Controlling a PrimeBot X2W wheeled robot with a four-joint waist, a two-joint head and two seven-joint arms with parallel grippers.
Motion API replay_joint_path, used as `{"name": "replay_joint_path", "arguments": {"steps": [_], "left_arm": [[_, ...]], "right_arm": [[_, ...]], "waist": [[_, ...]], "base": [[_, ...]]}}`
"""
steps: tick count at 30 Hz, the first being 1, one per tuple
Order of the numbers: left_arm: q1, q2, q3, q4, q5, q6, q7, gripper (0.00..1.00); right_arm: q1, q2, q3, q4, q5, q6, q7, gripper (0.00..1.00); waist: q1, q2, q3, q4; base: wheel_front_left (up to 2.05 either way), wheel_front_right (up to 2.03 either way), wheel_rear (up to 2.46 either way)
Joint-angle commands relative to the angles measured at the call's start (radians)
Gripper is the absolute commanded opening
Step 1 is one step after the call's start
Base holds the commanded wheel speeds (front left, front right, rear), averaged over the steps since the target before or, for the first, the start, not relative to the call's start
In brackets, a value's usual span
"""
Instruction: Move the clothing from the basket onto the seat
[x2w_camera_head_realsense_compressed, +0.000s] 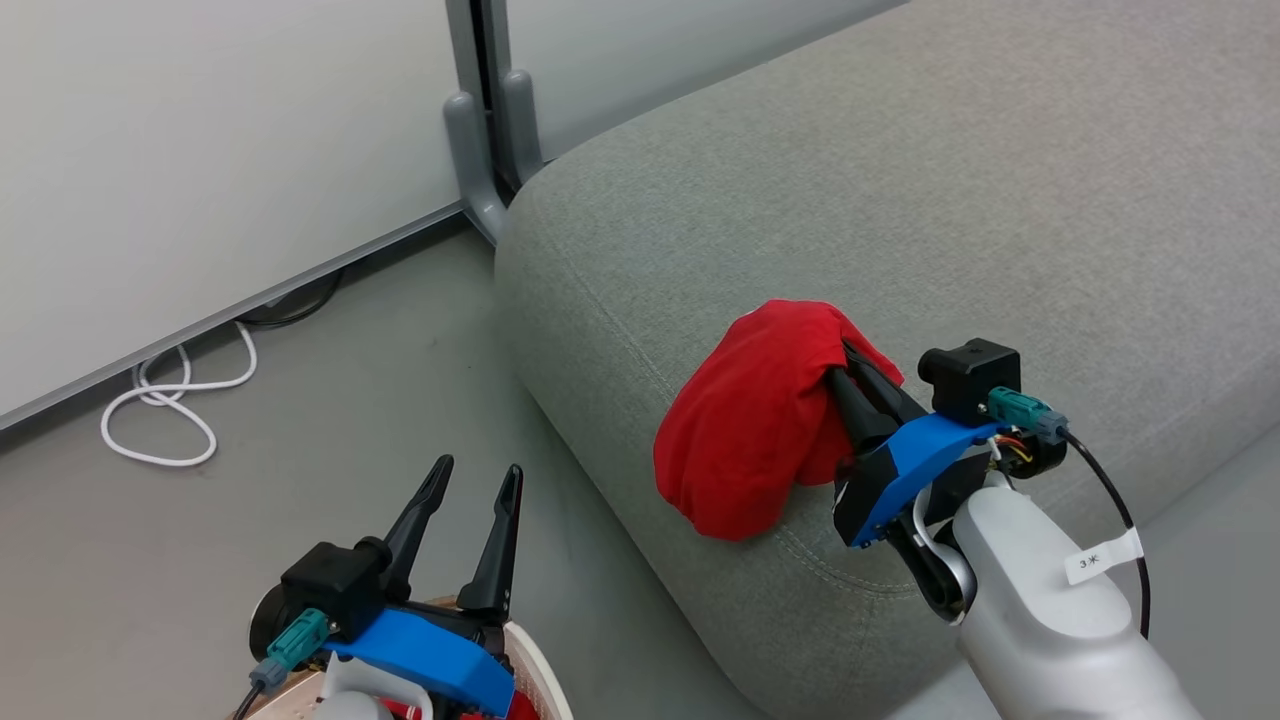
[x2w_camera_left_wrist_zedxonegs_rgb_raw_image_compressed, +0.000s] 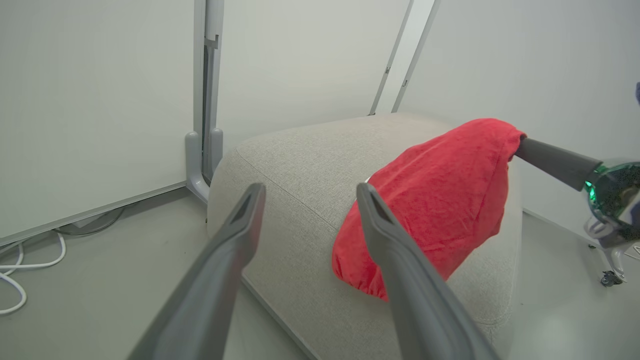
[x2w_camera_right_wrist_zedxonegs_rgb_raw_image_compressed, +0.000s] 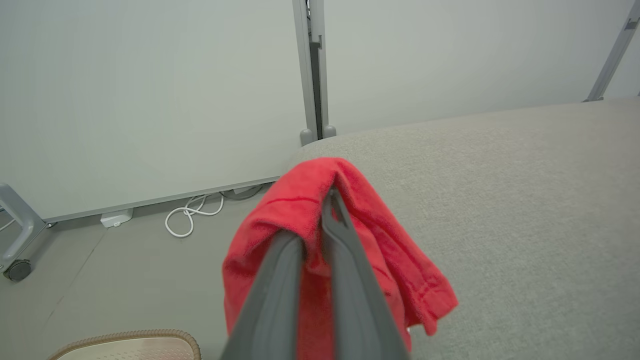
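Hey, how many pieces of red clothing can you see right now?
2. One garment hangs from the right gripper over the seat's front edge; a red sliver shows in the basket beneath the left gripper. More may be hidden there.

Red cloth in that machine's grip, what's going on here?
A two-armed robot is moving laundry. Its right fingers are shut on a bunched, soft bright red fabric garment, holding it at the near edge of the large light grey upholstered seat. I cannot tell whether the garment rests on the seat. Its left fingers are open and empty, above the cream-white plastic basket with a brown woven-look rim.
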Motion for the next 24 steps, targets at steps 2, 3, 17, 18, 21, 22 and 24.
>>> {"name": "replay_joint_path", "arguments": {"steps": [2, 3, 17, 18, 21, 22, 24], "left_arm": [[0.008, -0.003, 0.011, 0.001, 0.018, -0.009, -0.002, 1.00], [0.008, -0.003, 0.015, 0.002, 0.021, -0.010, -0.003, 1.00], [-0.062, 0.014, 0.014, -0.012, 0.071, -0.037, 0.007, 1.00], [-0.062, 0.014, 0.014, -0.012, 0.071, -0.037, 0.007, 1.00], [-0.087, 0.037, 0.016, -0.031, 0.081, -0.039, 0.021, 1.00], [-0.096, 0.044, 0.017, -0.041, 0.085, -0.040, 0.025, 1.00], [-0.118, 0.062, 0.020, -0.065, 0.094, -0.041, 0.035, 1.00]], "right_arm": [[0.028, -0.003, -0.034, -0.036, -0.021, 0.000, 0.014, 0.00], [0.035, -0.002, -0.045, -0.048, -0.027, 0.000, 0.018, 0.00], [-0.035, -0.011, -0.223, -0.199, -0.062, 0.000, 0.100, 0.00], [-0.035, -0.011, -0.223, -0.199, -0.062, 0.000, 0.100, 0.00], [-0.112, -0.041, -0.264, -0.221, -0.066, 0.000, 0.127, 0.00], [-0.139, -0.054, -0.281, -0.225, -0.067, 0.000, 0.134, 0.00], [-0.193, -0.078, -0.325, -0.226, -0.065, 0.000, 0.147, 0.00]], "waist": [[0.0000, -0.0001, 0.000, -0.035], [0.0000, -0.0001, 0.003, -0.042], [0.0000, -0.0001, 0.124, -0.001], [0.0000, -0.0001, 0.124, -0.001], [0.0000, -0.0001, 0.186, 0.033], [0.0000, -0.0001, 0.209, 0.044], [0.0000, -0.0001, 0.261, 0.068]], "base": [[0.00, 0.00, 0.00], [0.00, 0.00, 0.00], [0.00, 0.00, 0.00], [0.00, 0.00, 0.00], [0.00, 0.00, 0.00], [0.00, 0.00, 0.00], [0.00, 0.00, 0.00]]}}
